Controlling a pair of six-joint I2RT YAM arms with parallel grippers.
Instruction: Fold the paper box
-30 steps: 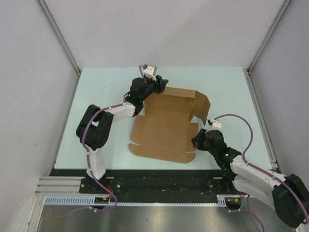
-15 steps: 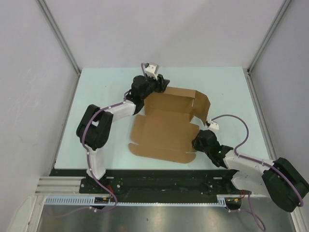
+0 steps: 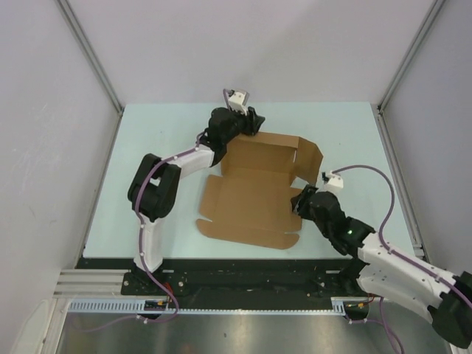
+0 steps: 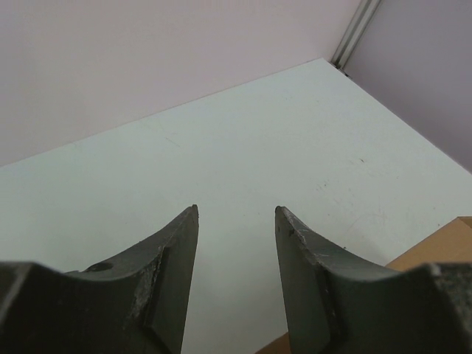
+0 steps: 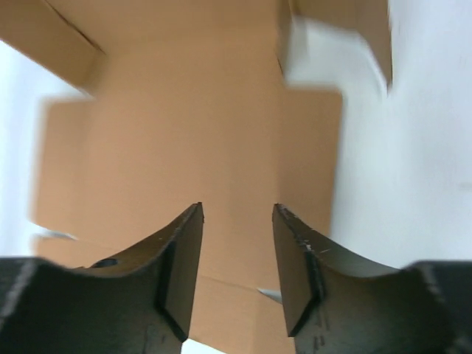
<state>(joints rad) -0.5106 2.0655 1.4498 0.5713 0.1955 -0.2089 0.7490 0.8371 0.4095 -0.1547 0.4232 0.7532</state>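
The paper box (image 3: 254,193) is a brown cardboard sheet lying mid-table, its far panel and right flap (image 3: 308,158) raised upright. My left gripper (image 3: 253,123) sits at the box's far left corner, jaws open and empty; its wrist view shows bare table and a sliver of cardboard (image 4: 442,243) at lower right. My right gripper (image 3: 298,202) hovers over the box's right edge, jaws open and empty. In the right wrist view the cardboard (image 5: 192,125) fills much of the frame beyond the open right gripper (image 5: 237,214).
The pale green table (image 3: 162,147) is bounded by grey walls with metal corner posts (image 3: 92,59). A black rail (image 3: 243,284) runs along the near edge by the arm bases.
My right gripper has risen over the box's right edge, its arm swinging. My left gripper has moved a little right along the box's far corner.
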